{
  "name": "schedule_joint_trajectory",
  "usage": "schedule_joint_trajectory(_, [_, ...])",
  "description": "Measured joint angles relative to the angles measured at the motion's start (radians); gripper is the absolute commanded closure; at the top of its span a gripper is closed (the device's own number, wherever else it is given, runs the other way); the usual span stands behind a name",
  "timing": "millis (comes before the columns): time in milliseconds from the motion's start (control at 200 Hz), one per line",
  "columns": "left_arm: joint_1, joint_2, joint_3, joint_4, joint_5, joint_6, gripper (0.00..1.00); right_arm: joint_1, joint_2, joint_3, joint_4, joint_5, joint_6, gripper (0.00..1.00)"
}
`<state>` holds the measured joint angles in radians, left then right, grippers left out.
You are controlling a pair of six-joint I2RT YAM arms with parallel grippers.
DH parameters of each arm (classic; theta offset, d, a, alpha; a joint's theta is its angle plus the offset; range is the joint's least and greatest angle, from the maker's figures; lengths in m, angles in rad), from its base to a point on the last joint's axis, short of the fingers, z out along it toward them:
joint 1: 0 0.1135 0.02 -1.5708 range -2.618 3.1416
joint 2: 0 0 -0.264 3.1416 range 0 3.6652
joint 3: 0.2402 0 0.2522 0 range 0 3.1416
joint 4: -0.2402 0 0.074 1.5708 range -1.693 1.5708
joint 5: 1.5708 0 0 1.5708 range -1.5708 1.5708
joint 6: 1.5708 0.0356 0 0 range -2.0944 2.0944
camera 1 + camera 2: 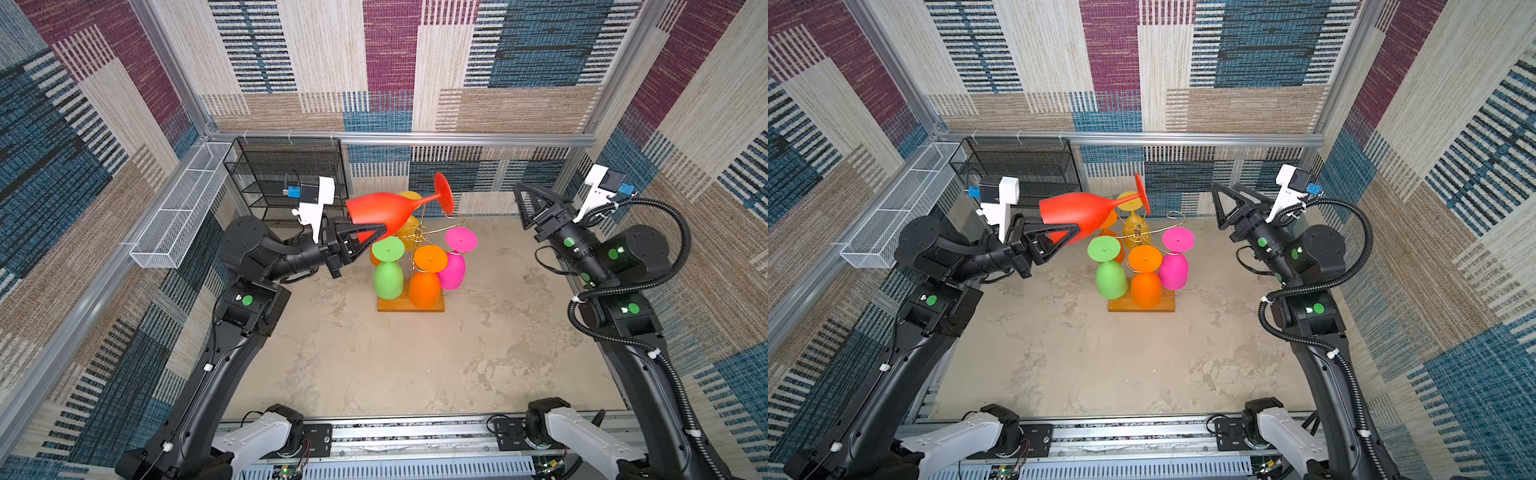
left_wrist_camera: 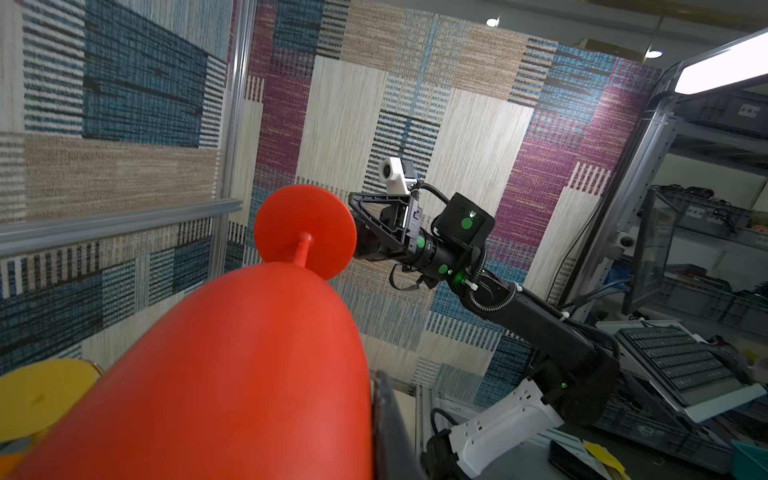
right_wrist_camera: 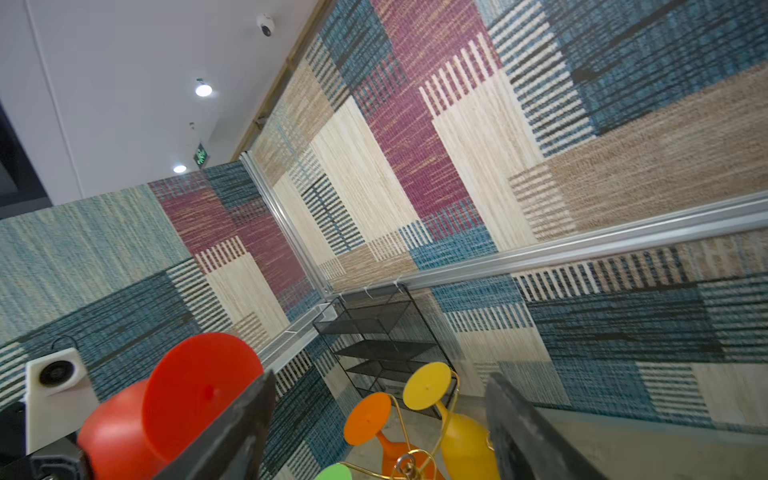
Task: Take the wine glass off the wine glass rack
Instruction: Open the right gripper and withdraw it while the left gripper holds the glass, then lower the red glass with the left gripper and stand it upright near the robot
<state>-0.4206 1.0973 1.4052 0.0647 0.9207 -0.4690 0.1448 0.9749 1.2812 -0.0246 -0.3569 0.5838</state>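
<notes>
In both top views: one wine glass rack [image 1: 438, 306], one red wine glass [image 1: 382, 210], five other glasses [image 1: 388, 279] hanging on it.
My left gripper [image 1: 381, 232] clamps the red one's bowl, foot past my fingertips [image 1: 370, 227]; my right gripper [image 1: 521, 205] gapes empty.

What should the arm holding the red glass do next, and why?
Probably bring the red wine glass down to the table in front of the wine glass rack: the left gripper grips its bowl, and its foot is already well above the gold scroll arms.

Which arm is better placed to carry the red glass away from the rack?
Left: the left pincer is shut on the red glass; the right pincer is open, empty, apart from the rack.
</notes>
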Motion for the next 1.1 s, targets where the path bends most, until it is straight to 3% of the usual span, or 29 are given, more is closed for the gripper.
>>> schedule_joint_trajectory(285, [-0.132, -0.044, -0.036, -0.094, 0.030, 0.063, 1.00, -0.009, 0.025, -0.001, -0.128, 0.193, -0.088, 0.20])
schedule_joint_trajectory(441, [-0.231, -0.017, -0.010, -0.261, 0.002, 0.188, 1.00, -0.050, 0.077, 0.016, -0.182, 0.238, -0.092, 0.20])
schedule_joint_trajectory(731, [-0.484, 0.142, 0.174, -0.767, -0.346, 0.530, 1.00, -0.103, 0.108, 0.011, -0.227, 0.239, -0.099, 0.20])
schedule_joint_trajectory(1097, [-0.729, 0.381, 0.341, -1.164, -0.785, 0.720, 1.00, -0.127, 0.092, -0.064, -0.230, 0.262, -0.106, 0.20])
